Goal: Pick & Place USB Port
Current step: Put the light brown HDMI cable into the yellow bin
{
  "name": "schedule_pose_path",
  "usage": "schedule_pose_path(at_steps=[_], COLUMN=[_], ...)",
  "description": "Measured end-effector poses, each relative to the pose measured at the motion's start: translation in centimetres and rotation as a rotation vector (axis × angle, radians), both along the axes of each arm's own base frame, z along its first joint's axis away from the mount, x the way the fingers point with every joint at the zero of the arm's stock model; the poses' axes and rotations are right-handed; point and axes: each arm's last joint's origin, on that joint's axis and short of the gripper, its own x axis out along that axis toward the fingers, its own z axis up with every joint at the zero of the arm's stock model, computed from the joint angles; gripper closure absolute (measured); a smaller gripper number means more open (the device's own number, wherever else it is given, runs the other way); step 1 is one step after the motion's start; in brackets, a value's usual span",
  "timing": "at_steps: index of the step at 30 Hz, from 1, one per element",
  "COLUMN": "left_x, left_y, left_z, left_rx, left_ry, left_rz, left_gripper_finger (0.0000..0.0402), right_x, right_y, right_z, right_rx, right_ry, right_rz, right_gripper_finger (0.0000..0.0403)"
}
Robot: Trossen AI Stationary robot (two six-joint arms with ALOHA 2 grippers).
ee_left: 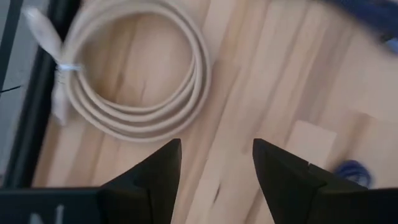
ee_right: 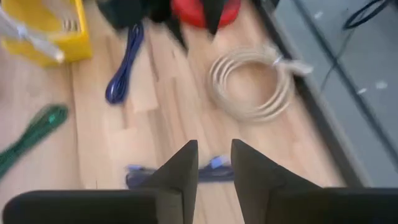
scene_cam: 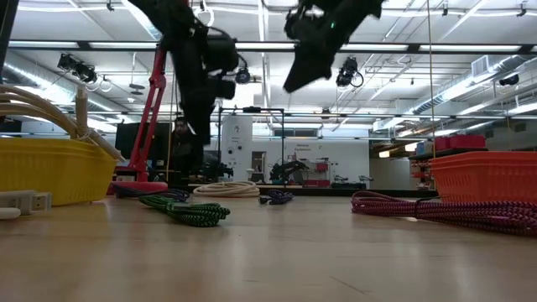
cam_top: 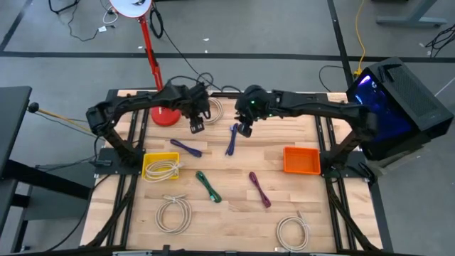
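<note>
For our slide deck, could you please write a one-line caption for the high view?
Both arms hover over bundled cables on the wooden table, between a yellow bin and an orange bin.

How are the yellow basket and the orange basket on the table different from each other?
The yellow basket sits on the table's left side, the orange basket on its right. The yellow basket holds a coiled cream cable; no cable shows inside the orange basket. They also differ in color, yellow against orange. Both are small rectangular open-topped bins resting flat on the wooden table.
</note>
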Motion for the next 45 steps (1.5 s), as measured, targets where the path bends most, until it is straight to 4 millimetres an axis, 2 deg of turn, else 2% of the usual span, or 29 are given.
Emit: schedule_pose_path(at_steps=[5, 11, 14, 17, 24, 29, 31, 33, 36, 39, 42, 45], left_x=[0.3, -0.6, -1.4, -2.3, -3.1, -3.0, -3.0, -2.8, -2.5, -2.3, -2.1, -1.8], left_y=[0.2, -0.2, -0.5, -1.0, -2.1, -2.7, -3.0, -3.4, -3.9, -4.5, -5.0, -5.4], left_z=[4.7, 9.9, 11.8, 12.9, 14.0, 13.8, 13.7, 13.7, 13.8, 14.0, 13.9, 13.9], left_rx=[-0.015, 0.034, 0.062, 0.08, 0.059, 0.031, 0.019, 0.008, -0.026, -0.044, -0.051, -0.049], left_ry=[-0.029, -0.139, -0.203, -0.241, -0.295, -0.264, -0.256, -0.264, -0.285, -0.306, -0.309, -0.306], left_rz=[-0.005, -0.003, 0.015, 0.031, 0.038, 0.022, 0.009, 0.002, -0.028, -0.061, -0.081, -0.093], left_gripper_finger=[0.0195, 0.0195, 0.0195, 0.0195, 0.0195, 0.0195, 0.0195, 0.0195, 0.0195, 0.0195, 0.0195, 0.0195], right_x=[1.2, 4.3, 6.0, 7.8, 11.1, 11.7, 11.9, 12.0, 12.2, 12.9, 13.5, 14.0], right_y=[-2.3, -3.8, -4.4, -5.0, -6.5, -7.2, -7.2, -6.9, -6.1, -4.1, -2.5, -1.8], right_z=[-3.2, -6.6, -7.9, -8.1, -8.5, -10.9, -10.4, -9.9, -10.2, -10.1, -10.1, -11.0], right_rx=[0.043, 0.108, 0.132, 0.145, 0.089, 0.078, 0.076, 0.065, 0.035, 0.075, -0.002, -0.063], right_ry=[0.042, 0.101, 0.136, 0.132, 0.113, 0.263, 0.253, 0.239, 0.262, 0.219, 0.236, 0.26], right_rz=[-0.01, 0.085, 0.117, 0.134, 0.163, 0.163, 0.174, 0.186, 0.237, 0.377, 0.419, 0.451], right_gripper_finger=[0.0305, 0.0304, 0.0294, 0.0273, 0.0219, 0.0201, 0.02, 0.0199, 0.0199, 0.0199, 0.0199, 0.0199])
